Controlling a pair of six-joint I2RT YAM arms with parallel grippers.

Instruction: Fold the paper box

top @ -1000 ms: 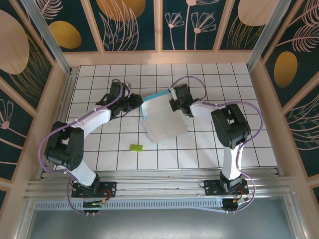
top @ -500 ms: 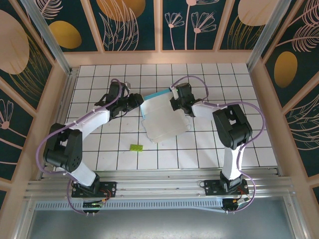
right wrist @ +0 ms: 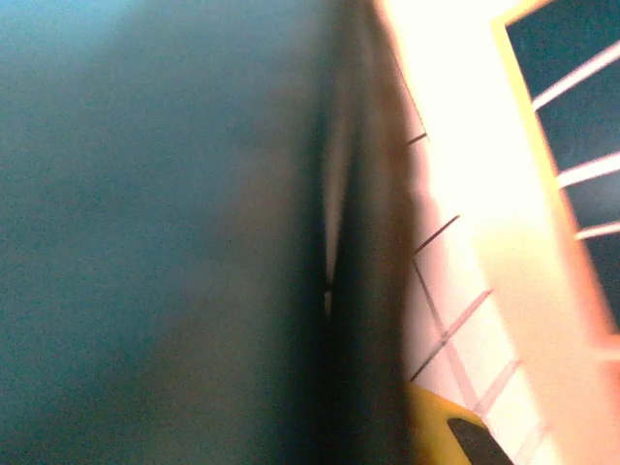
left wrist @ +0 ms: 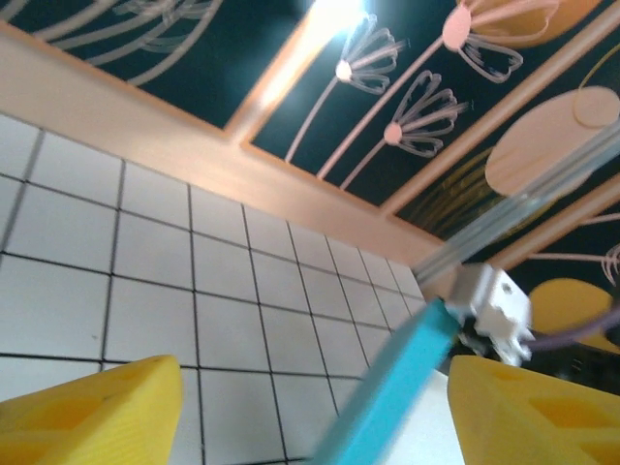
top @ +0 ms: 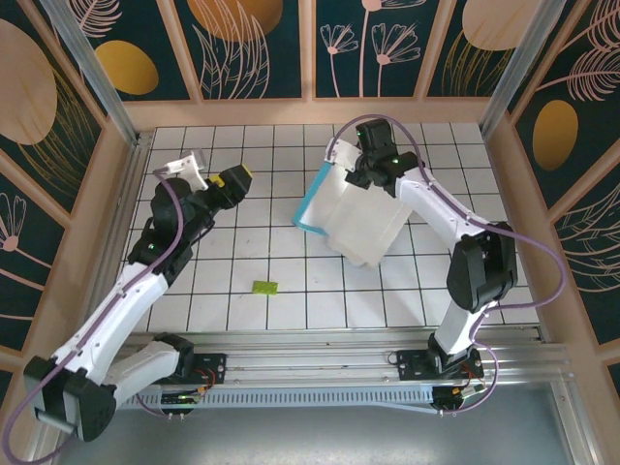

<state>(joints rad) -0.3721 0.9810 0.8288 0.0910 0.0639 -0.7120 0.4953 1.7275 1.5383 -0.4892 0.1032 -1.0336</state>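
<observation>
I am pinching the paper box (top: 363, 221) by its far edge with my right tool (top: 357, 177); my left tool (top: 231, 180) is gaping empty. Folding is looking unfinished.

Hidden from above: the right gripper's (top: 358, 178) fingertips, lost where it meets the top edge of the paper box (top: 354, 218). Up close, just a teal blur pressed against that gripper, with one yellow finger (right wrist: 450, 434) cropped at the bottom. Between the left gripper's (left wrist: 310, 397) cropped yellow fingers (left wrist: 92, 412) — a blurred teal box edge, cut off below.
</observation>
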